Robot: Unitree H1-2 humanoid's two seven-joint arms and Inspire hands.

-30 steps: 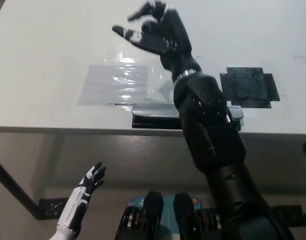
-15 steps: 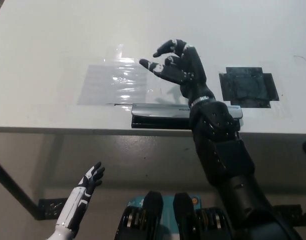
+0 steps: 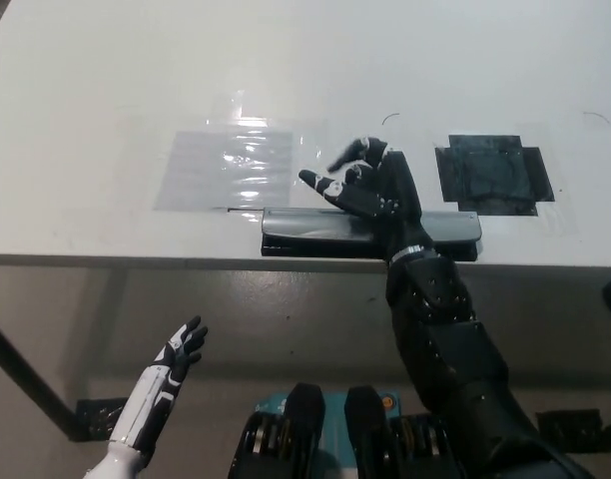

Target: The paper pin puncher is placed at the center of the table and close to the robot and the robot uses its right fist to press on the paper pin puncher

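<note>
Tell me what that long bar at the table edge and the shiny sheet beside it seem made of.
The puncher looks like brushed metal on a black base: grey sheen, dark underside. The sheet seems to be clear plastic film, judging by its wrinkled glare.

one paper pin puncher [image 3: 315,231], one clear plastic sheet [image 3: 229,168], one black square patch [image 3: 493,174], two hands

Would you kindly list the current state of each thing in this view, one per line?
paper pin puncher: flat along the table's near edge, lever not visibly pressed down.
right hand: nearly closed, fingers curled but apart, above the puncher; contact unclear.
left hand: open, resting low below the table edge.
clear plastic sheet: lying flat, behind the puncher.
dark square patch: flat on the table, right of the hand.
</note>
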